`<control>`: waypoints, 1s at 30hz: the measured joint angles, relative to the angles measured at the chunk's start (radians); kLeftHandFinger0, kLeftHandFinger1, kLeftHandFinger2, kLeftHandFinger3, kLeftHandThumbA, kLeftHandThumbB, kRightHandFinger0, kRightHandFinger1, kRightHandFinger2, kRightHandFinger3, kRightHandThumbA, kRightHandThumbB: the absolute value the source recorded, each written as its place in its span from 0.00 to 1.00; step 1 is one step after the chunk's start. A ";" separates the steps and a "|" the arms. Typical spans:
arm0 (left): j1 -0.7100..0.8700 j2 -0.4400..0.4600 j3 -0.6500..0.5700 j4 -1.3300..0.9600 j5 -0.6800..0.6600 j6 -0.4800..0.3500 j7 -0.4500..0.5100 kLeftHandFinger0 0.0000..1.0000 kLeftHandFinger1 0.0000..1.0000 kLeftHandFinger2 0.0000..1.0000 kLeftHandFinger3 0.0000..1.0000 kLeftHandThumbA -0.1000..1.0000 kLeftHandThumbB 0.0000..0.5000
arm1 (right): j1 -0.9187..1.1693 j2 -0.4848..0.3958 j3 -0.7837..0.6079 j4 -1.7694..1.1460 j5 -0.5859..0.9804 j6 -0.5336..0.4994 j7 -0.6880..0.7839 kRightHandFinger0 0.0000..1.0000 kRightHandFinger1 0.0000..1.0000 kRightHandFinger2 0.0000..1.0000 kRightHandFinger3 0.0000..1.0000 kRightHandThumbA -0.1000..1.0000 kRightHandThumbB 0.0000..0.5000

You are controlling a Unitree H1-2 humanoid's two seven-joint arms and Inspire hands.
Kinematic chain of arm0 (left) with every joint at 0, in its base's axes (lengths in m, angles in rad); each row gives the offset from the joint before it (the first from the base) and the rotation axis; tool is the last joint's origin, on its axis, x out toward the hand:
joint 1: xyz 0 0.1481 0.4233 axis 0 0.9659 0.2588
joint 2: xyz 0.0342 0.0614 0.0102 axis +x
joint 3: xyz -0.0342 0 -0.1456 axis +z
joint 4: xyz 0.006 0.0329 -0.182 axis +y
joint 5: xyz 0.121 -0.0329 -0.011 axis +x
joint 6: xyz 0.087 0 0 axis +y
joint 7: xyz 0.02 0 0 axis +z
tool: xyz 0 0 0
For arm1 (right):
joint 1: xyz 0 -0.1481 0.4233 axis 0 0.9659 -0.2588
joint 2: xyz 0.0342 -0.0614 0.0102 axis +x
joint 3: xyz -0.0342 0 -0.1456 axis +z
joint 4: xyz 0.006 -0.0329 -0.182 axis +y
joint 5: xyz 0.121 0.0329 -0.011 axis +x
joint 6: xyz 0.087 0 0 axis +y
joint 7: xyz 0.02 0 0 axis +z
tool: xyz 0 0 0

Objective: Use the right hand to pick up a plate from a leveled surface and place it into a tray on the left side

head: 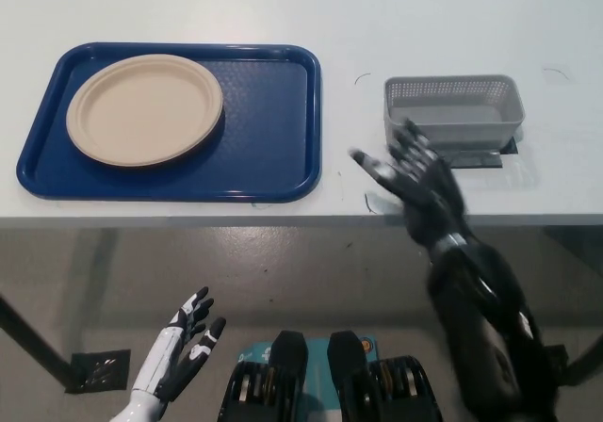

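The beige plate (144, 109) lay flat inside the blue tray (273, 130), so the placing looked done. The black right hand (415, 182) hovered empty, fingers spread, near the grey mesh basket (452, 111). The white left hand (179, 351) rested low, fingers apart.

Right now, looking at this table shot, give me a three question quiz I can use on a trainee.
1. True or false: the plate lies in the blue tray.
2. What stands at the table's right? A) a mug B) a grey basket C) a bottle
3. Fill in: the black right hand is ____, holding nothing.

Key: 1 true; 2 B; 3 open. The white left hand rests low, below the table edge, also open.
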 measured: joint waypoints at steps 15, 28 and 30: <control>0.000 -0.001 0.000 0.036 0.000 0.001 0.000 1.00 1.00 1.00 1.00 0.80 0.40 | 0.662 -0.111 0.000 -0.411 -0.128 -0.165 0.041 1.00 1.00 1.00 1.00 1.00 0.59; 0.003 -0.001 -0.001 0.062 0.003 0.001 0.000 1.00 1.00 1.00 1.00 0.82 0.44 | 0.654 -0.168 0.118 -0.189 -0.289 -0.360 0.048 1.00 1.00 1.00 1.00 1.00 0.66; 0.003 -0.001 -0.001 0.062 0.003 0.001 0.000 1.00 1.00 1.00 1.00 0.82 0.45 | 0.630 -0.174 0.133 -0.130 -0.313 -0.388 0.048 1.00 1.00 1.00 1.00 1.00 0.62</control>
